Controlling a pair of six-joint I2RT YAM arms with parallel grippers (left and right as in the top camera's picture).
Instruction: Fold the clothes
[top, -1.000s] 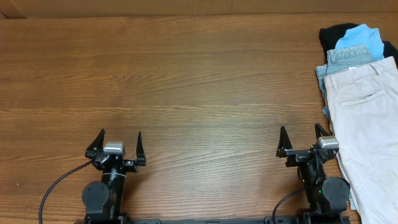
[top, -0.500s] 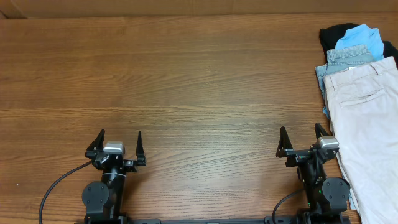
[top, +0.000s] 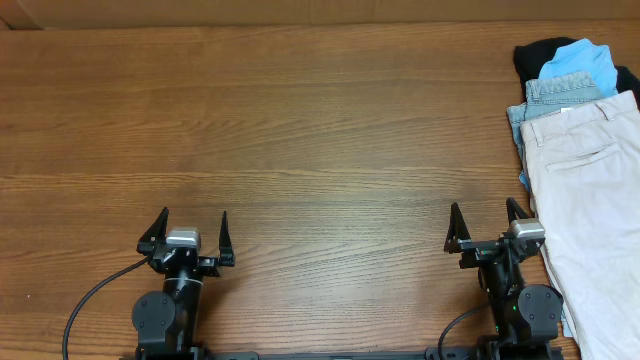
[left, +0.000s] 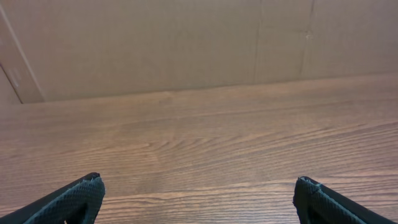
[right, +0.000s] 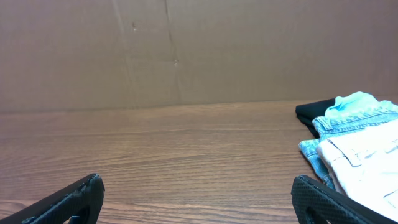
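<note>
The clothes lie in a pile at the table's right edge. Pale beige shorts (top: 590, 200) with a waistband and welt pocket are on top, over light-blue denim shorts (top: 560, 92), a sky-blue garment (top: 580, 58) and a black garment (top: 535, 55). In the right wrist view the beige shorts (right: 367, 155) and denim (right: 348, 121) show at the right. My right gripper (top: 488, 222) stands open at the front, just left of the beige shorts, holding nothing. My left gripper (top: 190, 228) stands open at the front left, far from the pile.
A brown cardboard wall (right: 186, 50) backs the wooden table (top: 300, 130). A black cable (top: 95, 300) runs from the left arm's base toward the front edge.
</note>
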